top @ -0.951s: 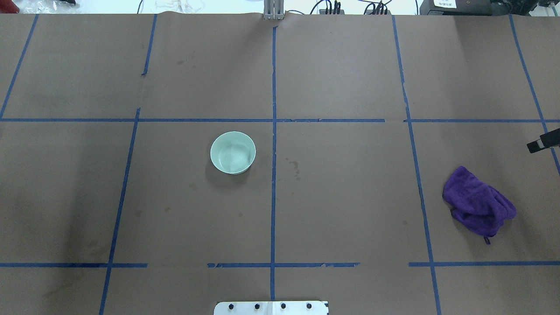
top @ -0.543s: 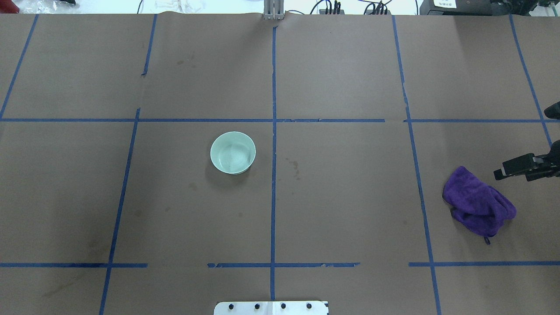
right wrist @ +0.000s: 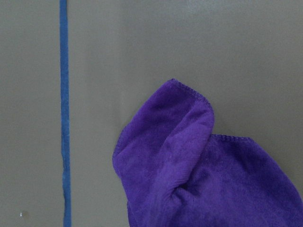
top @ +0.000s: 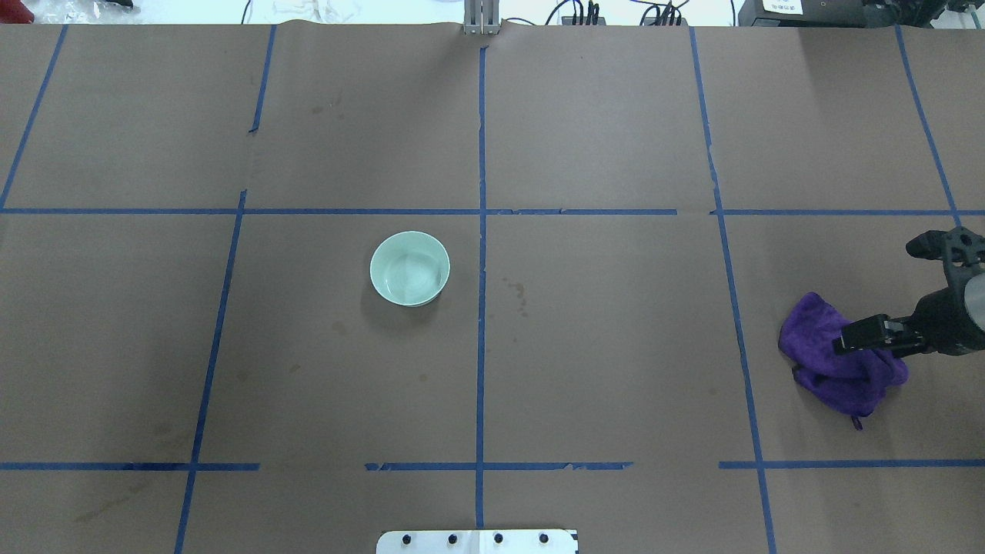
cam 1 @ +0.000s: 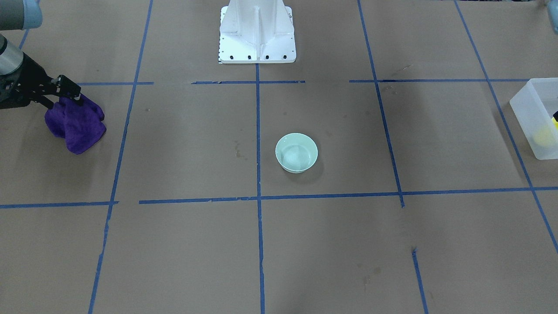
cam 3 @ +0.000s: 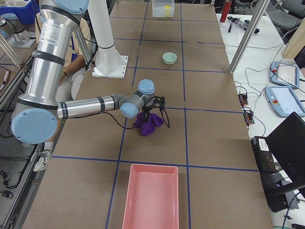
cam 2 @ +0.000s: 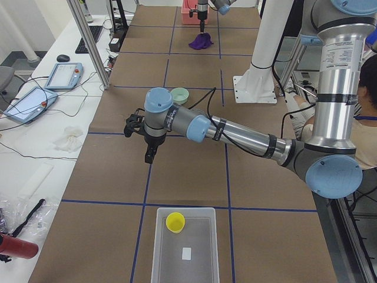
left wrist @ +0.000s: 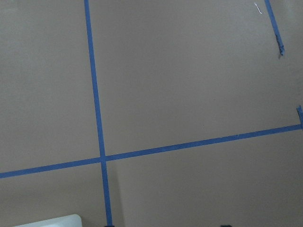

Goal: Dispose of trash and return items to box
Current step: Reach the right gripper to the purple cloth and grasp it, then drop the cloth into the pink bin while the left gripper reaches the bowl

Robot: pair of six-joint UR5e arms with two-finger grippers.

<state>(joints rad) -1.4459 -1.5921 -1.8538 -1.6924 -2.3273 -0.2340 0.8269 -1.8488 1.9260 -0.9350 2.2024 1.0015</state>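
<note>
Right jaws have moved over purple cloth (top: 808, 338) on blue-taped brown paper (top: 600, 346).

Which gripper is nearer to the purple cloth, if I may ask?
Right. The right gripper hangs just over the purple cloth; the left gripper is far down the table, near the box.

Bright, even overhead light; soft shadows; all views sharp.
</note>
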